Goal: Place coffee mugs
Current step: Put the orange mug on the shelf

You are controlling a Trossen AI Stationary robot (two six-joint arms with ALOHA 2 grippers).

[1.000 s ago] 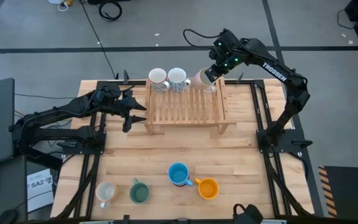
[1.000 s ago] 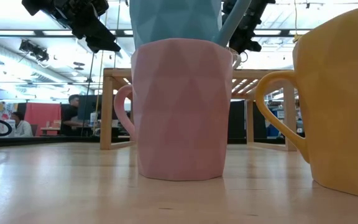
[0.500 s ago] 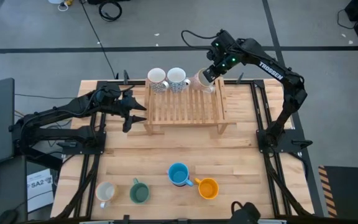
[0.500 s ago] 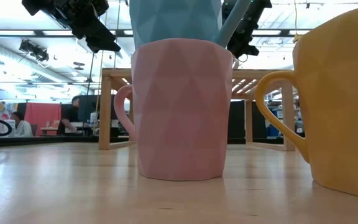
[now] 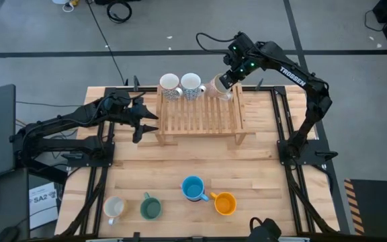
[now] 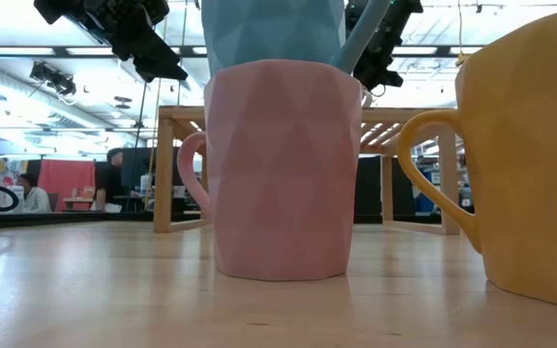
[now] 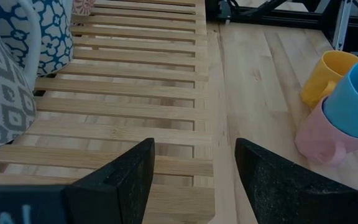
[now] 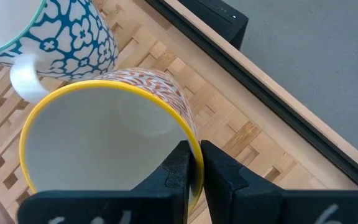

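Right gripper [image 8: 191, 171] pinches the rim of a yellow-rimmed, orange-patterned ceramic mug [image 8: 114, 134], tilted on the slatted wooden rack's [image 5: 200, 114] far edge, beside the blue-flowered white mug [image 8: 73, 34]. Left gripper [image 7: 194, 168], fingers apart, hovers at the rack's left end.

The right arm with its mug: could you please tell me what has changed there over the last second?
The right end effector held the yellow-rimmed, red-patterned mug almost still at the back of the slatted wooden rack, beside the blue-flowered mug; its fingers still pinch the rim. The left end effector stayed open beside the rack, and the mugs at the table's front did not move.
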